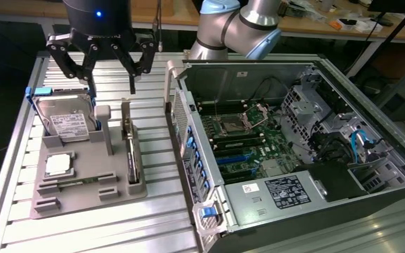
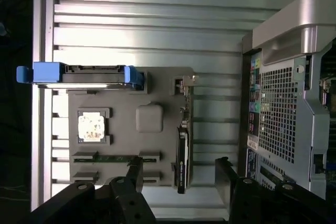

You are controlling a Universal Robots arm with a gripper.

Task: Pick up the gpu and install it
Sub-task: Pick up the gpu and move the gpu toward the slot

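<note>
The gpu [image 1: 133, 153] is a thin dark card standing on its long edge in a slot at the side of the grey holder tray [image 1: 83, 195] nearest the computer. In the wrist view the gpu [image 2: 182, 153] appears edge-on. My gripper [image 1: 109, 71] hangs well above the tray's far end, open, with nothing between its black fingers [image 1: 133, 66]. Seen from the wrist, the gripper [image 2: 180, 167] straddles the line of the card from above, one finger [image 2: 135, 169] on each side.
The tray also holds a silver hard drive in a blue frame [image 1: 65, 124] and a square CPU chip [image 1: 58, 164]. An open computer case [image 1: 371, 121] with its motherboard [image 1: 248, 139] lies at the exterior view's right. All rest on a ribbed metal table [image 1: 118, 232].
</note>
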